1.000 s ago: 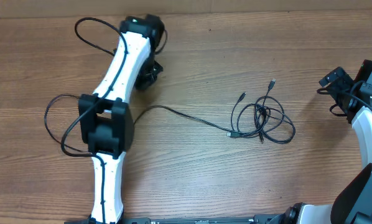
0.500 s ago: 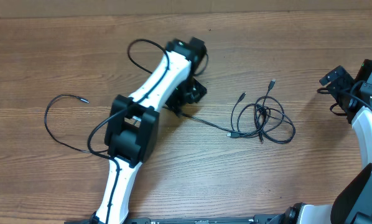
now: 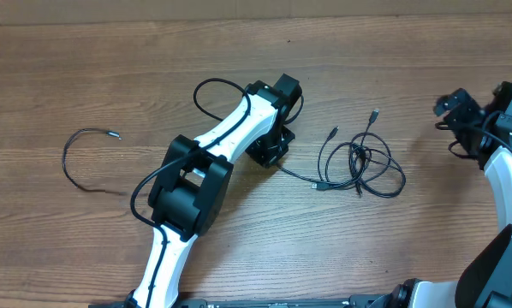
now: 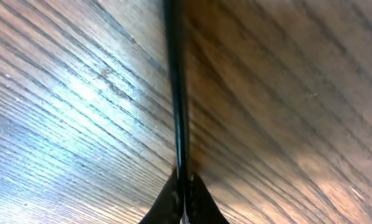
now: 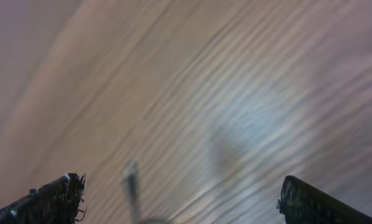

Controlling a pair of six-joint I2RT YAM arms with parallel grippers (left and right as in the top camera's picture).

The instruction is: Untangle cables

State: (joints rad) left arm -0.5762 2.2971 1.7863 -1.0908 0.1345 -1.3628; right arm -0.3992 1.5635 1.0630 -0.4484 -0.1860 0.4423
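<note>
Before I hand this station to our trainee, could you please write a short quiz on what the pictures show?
1. True or false: the right gripper stands open, holding nothing.
2. The left gripper pinches: A) a thin black cable; B) a pen; C) nothing.
3. Where does the tangled bundle lie relative to both grippers?
Key: 1 true; 2 A; 3 between them.

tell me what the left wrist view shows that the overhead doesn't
Only left wrist: a close look at the left gripper pinched shut on a strand that runs straight away from it. Only overhead: the bundle, a separate cable lying far left, and the right gripper off to the side. Both: that strand and the wooden table.
</note>
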